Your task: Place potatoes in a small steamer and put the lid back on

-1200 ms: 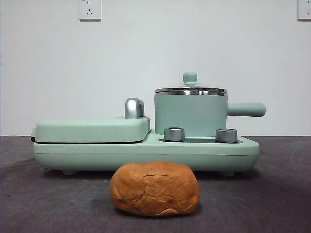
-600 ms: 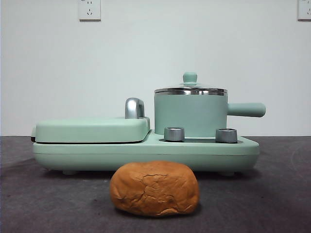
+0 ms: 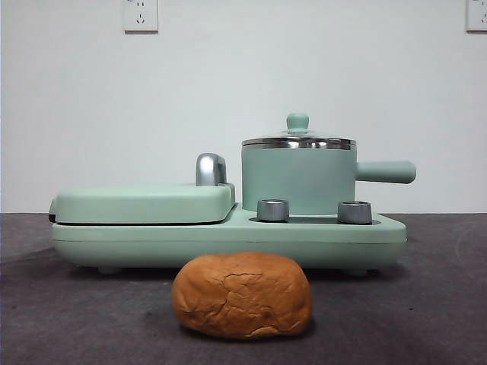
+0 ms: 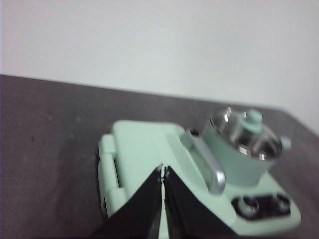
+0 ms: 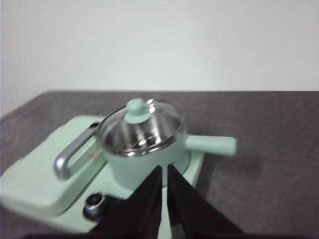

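Observation:
An orange-brown bread roll (image 3: 242, 295) with a cracked surface lies on the dark table in front of the appliance. The mint-green small steamer (image 3: 298, 179) stands on the appliance's right side, side handle pointing right, with the glass lid (image 3: 297, 138) on it. From above, the steamer (image 5: 144, 159) and its lid (image 5: 141, 127) show in the right wrist view, just beyond my shut right gripper (image 5: 164, 168). My left gripper (image 4: 163, 169) is shut, high over the griddle cover (image 4: 142, 149), with the steamer (image 4: 239, 159) off to one side. Neither gripper shows in the front view.
The flat mint-green griddle (image 3: 144, 204) with a chrome handle (image 3: 210, 169) fills the appliance's left half. Two metal knobs (image 3: 272, 210) sit in front of the steamer. A white wall stands behind the table.

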Controlling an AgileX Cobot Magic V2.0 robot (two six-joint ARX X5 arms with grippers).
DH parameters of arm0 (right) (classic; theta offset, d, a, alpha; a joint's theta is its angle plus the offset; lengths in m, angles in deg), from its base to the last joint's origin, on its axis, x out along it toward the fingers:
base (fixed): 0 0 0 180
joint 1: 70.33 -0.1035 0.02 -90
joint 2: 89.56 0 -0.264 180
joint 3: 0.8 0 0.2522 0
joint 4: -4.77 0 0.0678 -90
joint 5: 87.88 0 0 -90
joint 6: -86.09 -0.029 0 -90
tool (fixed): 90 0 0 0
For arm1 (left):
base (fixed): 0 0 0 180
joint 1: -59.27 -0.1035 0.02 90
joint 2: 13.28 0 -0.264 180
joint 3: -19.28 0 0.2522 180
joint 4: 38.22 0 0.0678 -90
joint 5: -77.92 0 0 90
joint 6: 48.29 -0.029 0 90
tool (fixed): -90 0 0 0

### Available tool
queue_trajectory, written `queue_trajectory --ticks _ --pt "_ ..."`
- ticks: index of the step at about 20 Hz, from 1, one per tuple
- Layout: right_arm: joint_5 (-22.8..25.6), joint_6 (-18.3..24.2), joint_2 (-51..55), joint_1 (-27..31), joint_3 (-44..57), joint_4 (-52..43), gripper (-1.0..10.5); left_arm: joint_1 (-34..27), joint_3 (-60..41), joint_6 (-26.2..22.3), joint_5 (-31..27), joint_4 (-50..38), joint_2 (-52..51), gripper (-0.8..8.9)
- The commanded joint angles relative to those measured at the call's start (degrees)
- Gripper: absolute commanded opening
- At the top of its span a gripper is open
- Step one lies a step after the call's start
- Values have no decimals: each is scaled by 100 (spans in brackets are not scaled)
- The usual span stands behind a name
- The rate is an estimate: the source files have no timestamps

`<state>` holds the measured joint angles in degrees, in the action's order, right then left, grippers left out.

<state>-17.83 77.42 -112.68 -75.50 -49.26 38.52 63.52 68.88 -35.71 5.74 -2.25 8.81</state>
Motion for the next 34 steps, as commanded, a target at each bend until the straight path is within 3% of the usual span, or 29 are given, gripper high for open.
queue_trajectory --ticks 1,5,12,23,25,28,31,34 --pt "-240 422 -299 0 -254 125 15 2 332 -704 289 190 415 9" --pt "-601 824 -730 -13 -487 330 15 76 684 -1202 656 417 1051 9" --pt "-599 1482 -1106 -295 -566 470 15 522 1045 -2179 1036 428 1950 8" --pt "11 3324 -1353 -778 -566 1060 16 1276 1241 -4844 942 542 2553 9" --pt "55 3425 -1351 -811 -566 1099 16 1320 1241 -4977 839 538 2559 14" --pt "48 3423 -1349 -813 -566 1099 33 1344 1241 -4955 828 531 2559 120" --pt "46 3421 -1349 -815 -566 1097 176 1346 1241 -4889 828 529 2557 290" --pt "50 3421 -1346 -815 -566 1097 224 1346 1241 -4734 828 525 2557 315"
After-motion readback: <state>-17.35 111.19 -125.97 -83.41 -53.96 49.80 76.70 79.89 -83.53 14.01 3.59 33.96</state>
